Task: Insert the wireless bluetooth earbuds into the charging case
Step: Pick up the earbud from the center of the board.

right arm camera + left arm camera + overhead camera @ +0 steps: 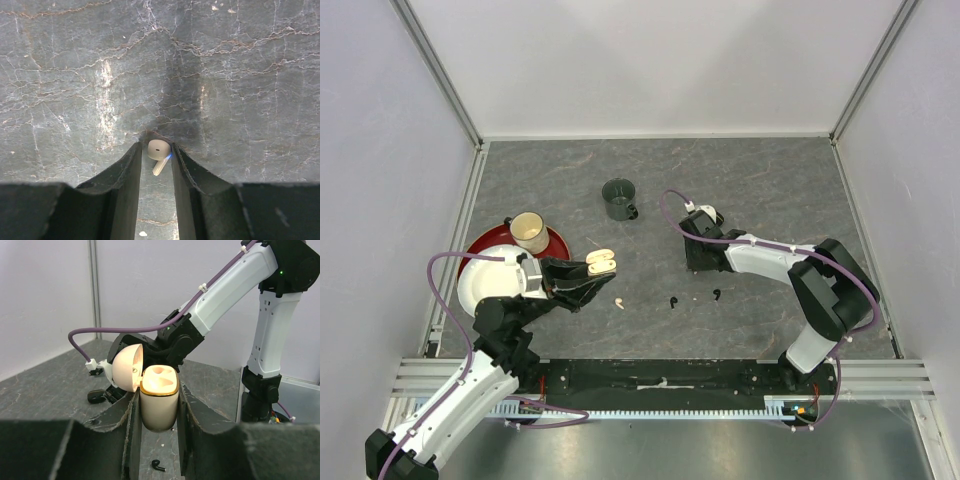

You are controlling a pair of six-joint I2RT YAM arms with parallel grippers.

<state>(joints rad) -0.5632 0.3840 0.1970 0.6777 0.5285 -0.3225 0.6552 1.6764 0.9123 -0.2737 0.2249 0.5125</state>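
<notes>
My left gripper (592, 268) is shut on a cream charging case (602, 262), held upright above the table. In the left wrist view (158, 392) the case (159, 405) has its lid (126, 367) swung open and both sockets empty. My right gripper (694, 260) points down at the table; in the right wrist view (158, 150) it is part open around a cream-white earbud (159, 150) at its fingertips. On the table lie another cream-white earbud (619, 302) and two black earbuds (674, 301) (717, 294). One black earbud (158, 465) shows below the case.
A dark green mug (619, 199) stands at the back middle. A red plate (480, 245), a white plate (480, 285) and a cream cup (530, 232) sit at the left. The metal rail (660, 375) runs along the near edge.
</notes>
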